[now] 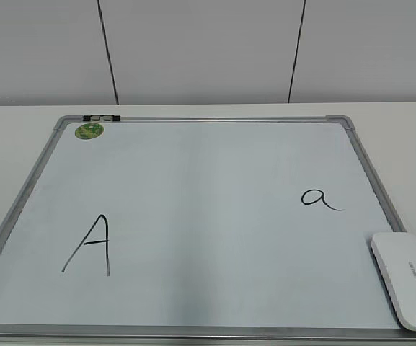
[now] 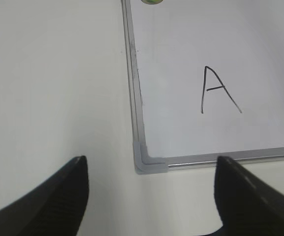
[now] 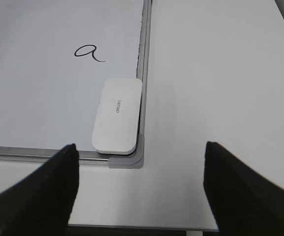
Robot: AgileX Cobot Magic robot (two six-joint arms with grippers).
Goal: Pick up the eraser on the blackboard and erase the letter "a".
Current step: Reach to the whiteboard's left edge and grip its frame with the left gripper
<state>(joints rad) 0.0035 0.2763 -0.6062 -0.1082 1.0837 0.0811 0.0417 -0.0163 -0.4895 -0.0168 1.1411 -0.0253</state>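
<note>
The blackboard (image 1: 193, 187) is a white board in a silver frame, lying flat on the table. The eraser (image 1: 406, 277) lies on its near right corner; it also shows in the right wrist view (image 3: 117, 115). The small cursive letter "a" (image 1: 320, 198) sits just beyond the eraser, also in the right wrist view (image 3: 89, 52). My right gripper (image 3: 139, 184) is open and empty, above the table just short of the board's corner and the eraser. My left gripper (image 2: 151, 189) is open and empty, above the board's near left corner (image 2: 149, 162). Neither gripper shows in the exterior view.
A larger capital "A" (image 1: 89, 245) is drawn at the board's near left, also in the left wrist view (image 2: 218, 91). A round green sticker (image 1: 89, 131) sits at the far left corner. The table's near edge (image 3: 132, 226) lies under my right gripper. A white wall stands behind.
</note>
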